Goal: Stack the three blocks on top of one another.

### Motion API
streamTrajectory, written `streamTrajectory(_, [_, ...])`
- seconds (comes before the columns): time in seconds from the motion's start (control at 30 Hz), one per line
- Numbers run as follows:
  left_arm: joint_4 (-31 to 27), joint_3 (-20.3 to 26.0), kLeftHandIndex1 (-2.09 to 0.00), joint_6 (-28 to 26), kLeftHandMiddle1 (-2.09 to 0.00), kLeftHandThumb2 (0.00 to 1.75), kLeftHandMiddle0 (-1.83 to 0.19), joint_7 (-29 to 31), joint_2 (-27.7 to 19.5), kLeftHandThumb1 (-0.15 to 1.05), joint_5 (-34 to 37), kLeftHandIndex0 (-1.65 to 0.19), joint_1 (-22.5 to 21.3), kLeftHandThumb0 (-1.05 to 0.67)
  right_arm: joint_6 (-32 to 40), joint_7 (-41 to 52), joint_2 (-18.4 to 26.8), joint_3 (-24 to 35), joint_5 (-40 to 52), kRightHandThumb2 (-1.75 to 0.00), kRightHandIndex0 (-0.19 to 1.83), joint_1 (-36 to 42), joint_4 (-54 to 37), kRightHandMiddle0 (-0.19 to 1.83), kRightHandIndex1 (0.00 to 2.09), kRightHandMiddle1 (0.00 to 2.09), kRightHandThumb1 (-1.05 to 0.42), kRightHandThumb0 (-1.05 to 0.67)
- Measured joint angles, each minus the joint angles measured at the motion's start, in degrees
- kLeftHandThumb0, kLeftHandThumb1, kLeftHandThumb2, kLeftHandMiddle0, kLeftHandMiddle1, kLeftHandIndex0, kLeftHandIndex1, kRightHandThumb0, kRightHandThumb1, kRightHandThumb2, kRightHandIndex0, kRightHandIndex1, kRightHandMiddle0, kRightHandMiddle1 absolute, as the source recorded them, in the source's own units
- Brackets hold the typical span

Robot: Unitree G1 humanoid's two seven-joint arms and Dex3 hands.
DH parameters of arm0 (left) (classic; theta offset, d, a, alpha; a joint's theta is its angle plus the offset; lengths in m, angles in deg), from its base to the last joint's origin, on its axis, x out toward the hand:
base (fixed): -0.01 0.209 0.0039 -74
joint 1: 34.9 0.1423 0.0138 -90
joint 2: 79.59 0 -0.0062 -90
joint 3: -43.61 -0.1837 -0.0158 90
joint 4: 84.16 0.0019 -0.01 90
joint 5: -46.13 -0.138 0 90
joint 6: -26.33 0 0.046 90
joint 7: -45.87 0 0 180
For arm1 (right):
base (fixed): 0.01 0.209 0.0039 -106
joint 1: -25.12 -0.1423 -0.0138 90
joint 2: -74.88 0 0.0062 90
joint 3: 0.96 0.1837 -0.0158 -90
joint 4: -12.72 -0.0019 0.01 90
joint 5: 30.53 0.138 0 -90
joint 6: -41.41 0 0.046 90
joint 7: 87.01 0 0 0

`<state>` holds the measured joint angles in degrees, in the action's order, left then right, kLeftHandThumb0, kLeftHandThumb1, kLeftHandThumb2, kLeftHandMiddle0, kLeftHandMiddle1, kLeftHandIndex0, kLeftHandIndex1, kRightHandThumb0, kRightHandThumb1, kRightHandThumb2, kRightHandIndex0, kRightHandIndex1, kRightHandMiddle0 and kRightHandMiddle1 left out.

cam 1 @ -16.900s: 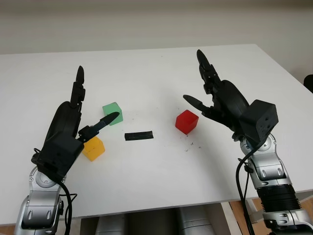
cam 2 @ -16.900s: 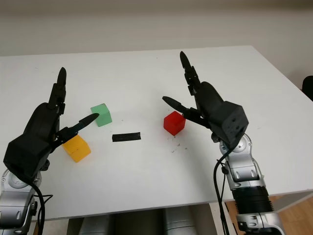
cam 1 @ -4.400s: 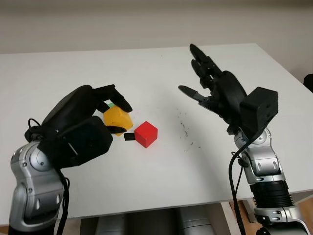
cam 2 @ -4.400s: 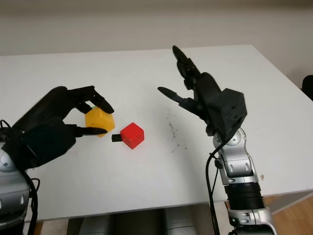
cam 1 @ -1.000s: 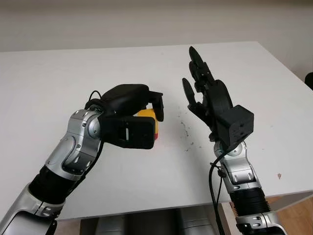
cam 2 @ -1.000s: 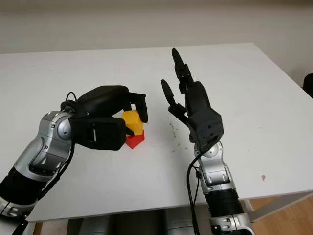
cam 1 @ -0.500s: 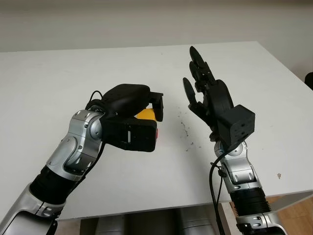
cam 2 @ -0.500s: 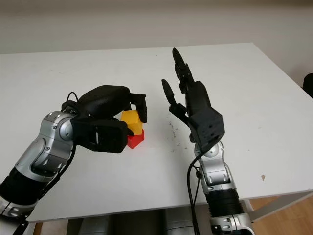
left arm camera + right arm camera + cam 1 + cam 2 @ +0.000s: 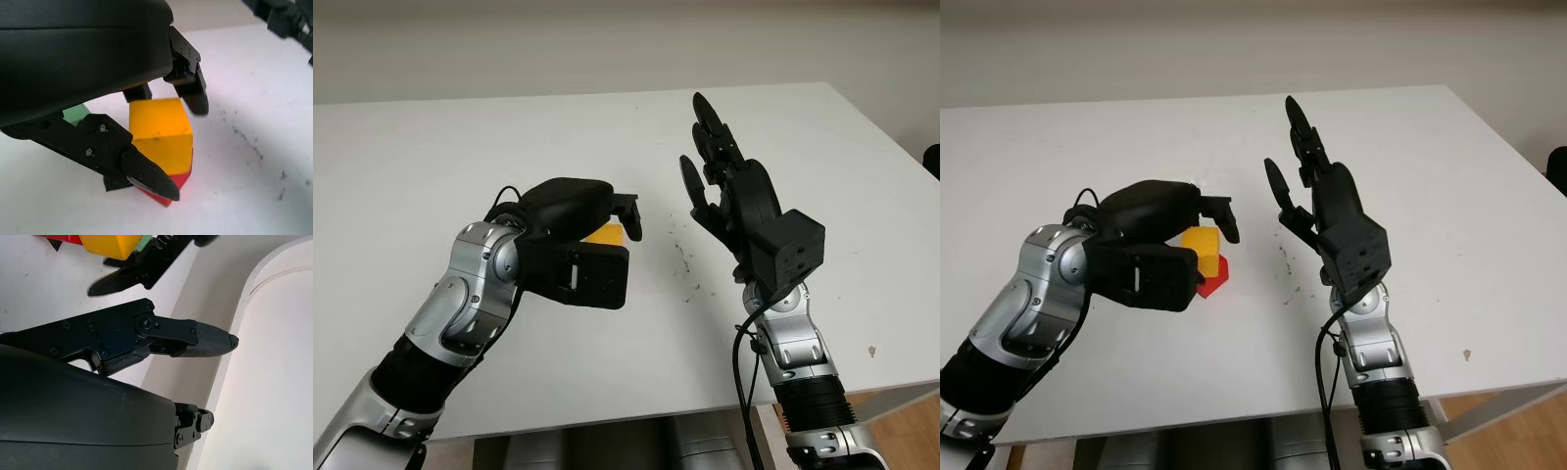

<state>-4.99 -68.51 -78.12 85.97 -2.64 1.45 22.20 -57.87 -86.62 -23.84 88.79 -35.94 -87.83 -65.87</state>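
the yellow block (image 9: pixel 159 128) sits on the red block (image 9: pixel 168 188). the left hand (image 9: pixel 1151 250) has its fingers (image 9: pixel 188 90) around it, not clearly gripping. the right hand (image 9: pixel 1327 211) is open above the counter (image 9: pixel 1449 196).

The plain yellow cube block (image 9: pixel 159 132) sits on the plain red cube block (image 9: pixel 171 188), and behind them a pale green cube block (image 9: pixel 76 113) shows a little. A small black strip of tape (image 9: pixel 115 183) lies on the white table top (image 9: pixel 607 137), which has some small dark specks (image 9: pixel 690 274) near its middle. Both the left hand (image 9: pixel 1200 230) and the right hand (image 9: pixel 1307 191) are black, on silver-grey metal arms (image 9: pixel 1028 304).
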Motion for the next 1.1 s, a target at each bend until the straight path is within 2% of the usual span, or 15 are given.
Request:
streamTrajectory(0.17, [-0.1,-0.2,-0.03,1.0,-0.03,0.06,0.01,0.6,-0.5,0.86,-2.5,-0.02,0.0,-0.63,-0.3,0.1,0.0,0.0,0.1,-0.53,0.11,0.0,0.0,0.11,0.06,0.07,-1.05,-0.69])
streamTrajectory(0.4, [-0.2,-0.1,-0.04,1.6,-0.03,0.05,0.06,-2.0,-0.1,0.86,-4.4,0.01,0.1,-0.63,-0.4,0.4,0.0,0.0,0.2,-0.54,0.11,0.0,0.0,0.11,0.06,0.07,-1.05,-0.7])
streamTrajectory(0.6, [-0.6,0.3,-0.01,1.0,-0.03,0.06,0.12,-3.8,0.9,0.87,-4.3,0.14,0.9,-0.67,-0.4,0.5,0.0,0.0,0.3,-0.53,0.12,0.0,0.0,0.12,0.06,0.07,-1.05,-0.69])
streamTrajectory(0.7, [-2.3,3.9,-0.03,-0.1,-0.03,0.06,0.15,-3.1,1.1,0.88,1.0,0.17,1.2,-0.69,-0.4,0.3,0.0,0.0,0.1,-0.53,0.12,0.0,0.0,0.12,0.06,0.07,-1.05,-0.69])
streamTrajectory(0.83, [-5.2,12.0,-0.11,-2.2,-0.12,0.07,-0.04,-3.1,1.1,0.92,9.7,0.0,1.0,-0.79,-0.4,0.1,0.0,0.1,0.0,-0.53,0.12,0.0,0.0,0.12,0.06,0.07,-1.05,-0.7])
streamTrajectory(0.9, [-6.4,15.8,-0.12,-3.5,-0.13,0.06,-0.07,-2.8,0.5,0.92,14.0,-0.03,0.4,-0.82,-0.4,0.1,0.0,0.1,0.0,-0.53,0.12,0.0,0.0,0.12,0.06,0.07,-1.05,-0.7])
streamTrajectory(1.0, [-7.5,21.3,-0.12,-5.9,-0.14,0.05,-0.05,0.9,-1.6,0.9,23.1,-0.05,-1.1,-0.82,-0.4,0.1,0.0,0.2,0.2,-0.52,0.11,0.0,0.0,0.12,0.05,0.07,-1.05,-0.71])
streamTrajectory(1.1, [-8.4,27.4,-0.13,-10.2,-0.15,0.05,-0.04,5.8,-4.7,0.9,33.7,-0.04,-3.0,-0.72,-0.4,0.3,0.1,0.3,0.4,-0.52,0.11,0.0,0.0,0.11,0.05,0.07,-1.05,-0.71])
